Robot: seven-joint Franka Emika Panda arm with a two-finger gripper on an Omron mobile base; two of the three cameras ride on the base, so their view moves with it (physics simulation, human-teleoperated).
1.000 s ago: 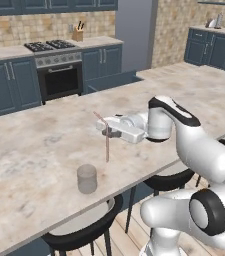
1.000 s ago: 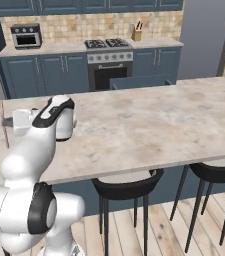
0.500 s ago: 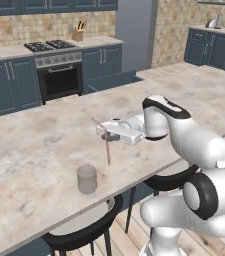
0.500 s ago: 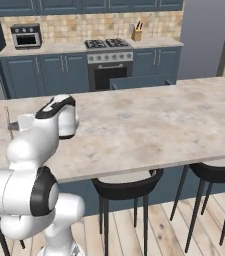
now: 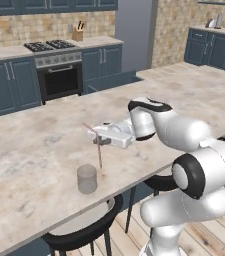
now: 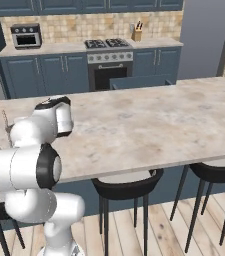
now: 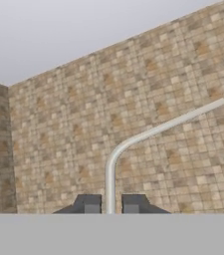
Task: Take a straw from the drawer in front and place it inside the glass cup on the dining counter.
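The straw [image 5: 100, 156] is a thin reddish stick with a bent top, hanging nearly upright over the dining counter [image 5: 39, 150]. My gripper [image 5: 100, 139] is shut on its upper part. Its lower tip ends just right of the glass cup [image 5: 87, 178], near rim height; the clear tumbler stands close to the counter's near edge. In the hand view the straw [image 7: 148, 133] looks pale and curves up to the right from between my fingertips [image 7: 91, 204]. A sliver of the straw [image 6: 5, 121] pokes out left of the arm in the right base view. The drawer is in view past the counter's far edge.
Black stools [image 5: 81, 232] [image 6: 126, 182] stand under the counter's near edge. Past the far edge, the open navy drawer [image 5: 109, 80] sticks out in front of the stove and oven [image 5: 59, 75]. A tiled wall [image 7: 83, 124] faces the hand.
The gripper has carried the straw a little to the left and lower, so its bottom tip is closer to the cup. The cup has stayed put.
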